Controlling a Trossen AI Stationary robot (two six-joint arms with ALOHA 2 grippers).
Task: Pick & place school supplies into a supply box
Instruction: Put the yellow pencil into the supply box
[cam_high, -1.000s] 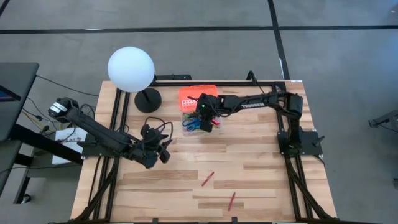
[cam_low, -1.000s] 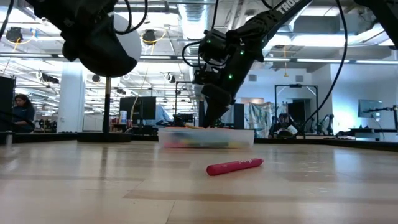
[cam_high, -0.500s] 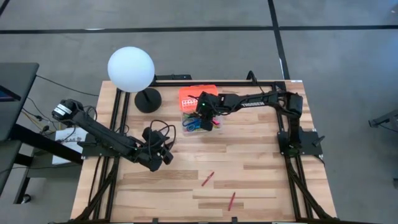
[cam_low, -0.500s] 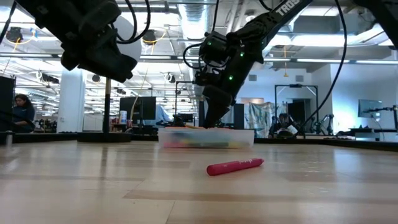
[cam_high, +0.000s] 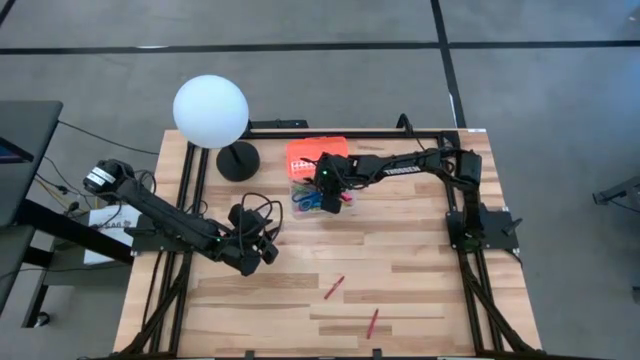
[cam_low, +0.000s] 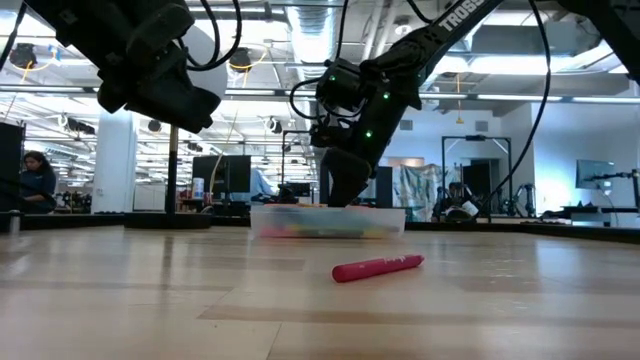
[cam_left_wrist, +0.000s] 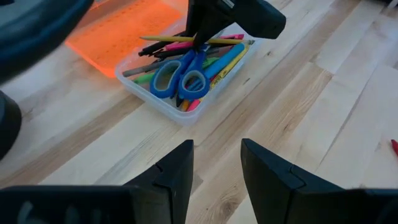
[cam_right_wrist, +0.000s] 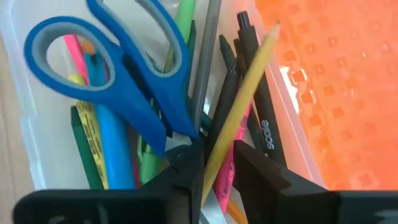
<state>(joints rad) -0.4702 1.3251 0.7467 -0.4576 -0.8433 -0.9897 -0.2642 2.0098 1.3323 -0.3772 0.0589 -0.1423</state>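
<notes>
The clear supply box (cam_high: 318, 197) sits on the table with its orange lid (cam_high: 316, 154) open toward the far edge. It holds blue-handled scissors (cam_right_wrist: 118, 74), several pens and pencils. My right gripper (cam_right_wrist: 219, 171) hangs over the box (cam_left_wrist: 186, 87), closing on a yellow pencil (cam_right_wrist: 249, 81). Two red pens (cam_high: 334, 287) (cam_high: 373, 321) lie flat on the table nearer the near edge; the low view shows one red pen (cam_low: 378, 267). My left gripper (cam_left_wrist: 217, 168) is open, held above the table left of centre (cam_high: 255, 248), and touches nothing. My right gripper has the yellow pencil between its two fingers, about at the pencil's middle (cam_right_wrist: 214, 155). It comes from above, pointing down into the box. The pencil lies roughly level over the other pens, its sharpened tip (cam_right_wrist: 275, 26) toward the orange lid.
A white globe lamp (cam_high: 210, 112) on a black round base (cam_high: 238, 160) stands at the far left of the table, close to the box. Black frame rails run along the table's left, right and far sides. Bare wood lies around the two red pens.
My left gripper has sunk a little and turned slightly. My right gripper has sunk a little over the box, closing on the yellow pencil.
</notes>
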